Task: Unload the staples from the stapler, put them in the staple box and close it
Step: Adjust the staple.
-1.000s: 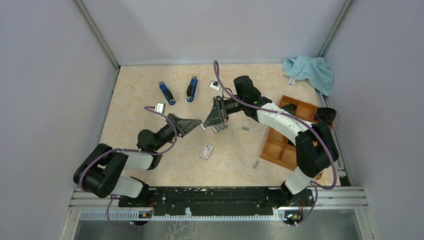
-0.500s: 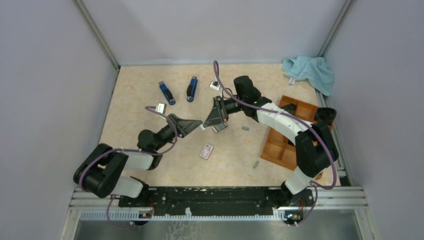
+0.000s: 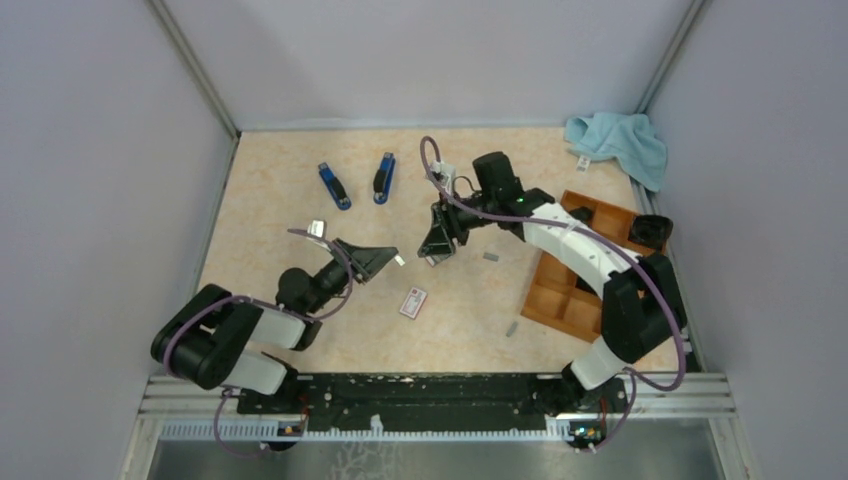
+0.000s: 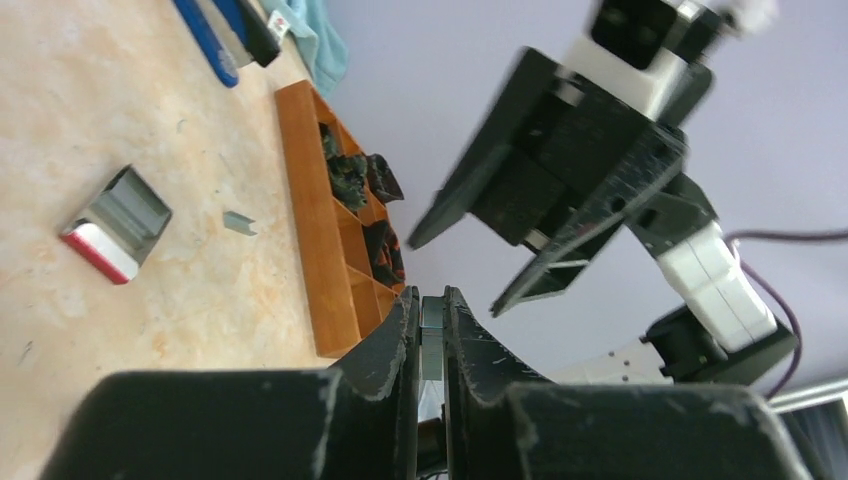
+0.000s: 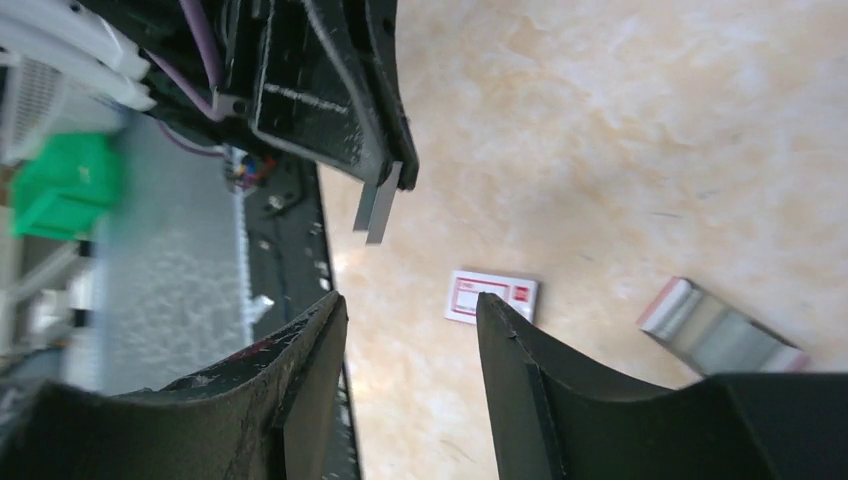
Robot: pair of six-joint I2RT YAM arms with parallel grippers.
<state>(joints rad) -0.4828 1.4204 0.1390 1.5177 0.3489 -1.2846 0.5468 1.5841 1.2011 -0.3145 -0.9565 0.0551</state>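
Observation:
A short grey strip of staples [image 4: 432, 318] is pinched between my left gripper's [image 4: 430, 297] shut jaws and sticks out past the tips [image 3: 398, 261]. In the right wrist view the same staples [image 5: 378, 205] hang from the left fingers [image 5: 350, 110]. My right gripper [image 3: 432, 250] hovers just right of them, open and empty [image 5: 410, 298]. Two blue staplers [image 3: 333, 185] [image 3: 384, 178] lie at the back of the table, well away from both grippers.
A white box with a red label [image 3: 413, 302] lies near the middle front. A grey open tray with a red end [image 5: 715, 335] sits under the right gripper. Loose staple strips [image 3: 490, 256] [image 3: 511, 328] lie near the wooden tray [image 3: 560, 300]. A blue cloth [image 3: 618, 140] is at back right.
The grippers were tip to tip; the right gripper has opened and drawn back to the right. The left gripper has closed on the staple strip and moved down a little with it.

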